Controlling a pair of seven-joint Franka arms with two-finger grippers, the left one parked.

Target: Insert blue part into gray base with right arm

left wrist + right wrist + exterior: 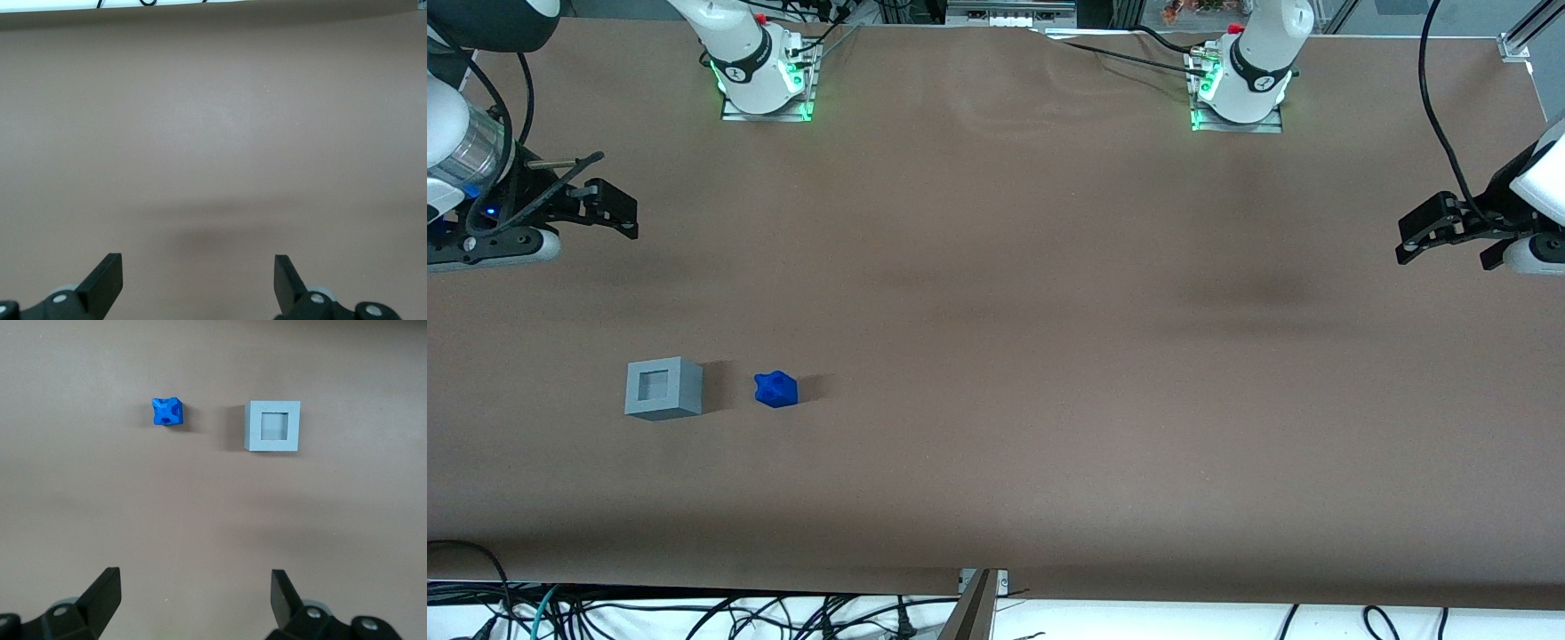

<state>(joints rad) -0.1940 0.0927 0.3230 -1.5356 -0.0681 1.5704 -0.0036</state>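
**Blue part and gray base, both loose on the bench; my hand empty**

Item 1. Blue part [776, 389]: small knobby plastic piece, lying free on the brown bench [1049, 356]. Nothing touches it. It sits beside the gray base [663, 388], near it but with a clear strip of bench between them, on the base's parked-arm side. In my wrist view it appears as a lumpy cube with a dimple in its upper face [167, 412]. I judge that the bare bench all round it gives my fingers room to come down on either side.

Item 2. Gray base: light-gray cube, standing flat, its square socket turned upward [273, 427]. That orientation suits the job: the part can be lowered straight in from above, with no need to tip the cube. The socket looks empty.

Item 3. My hand [609, 209]: black, two-fingered, held above the bench toward my own end of it, farther from the front camera than both items and well apart from them. My fingers [103, 593] are spread wide with nothing between them, and my wrist camera looks down on both pieces.

Status: insertion not begun. Next, as I judge it, I must bring the hand over the blue part, line up with two of its flatter sides, then descend. The knobby corners may let it twist in the pinch.
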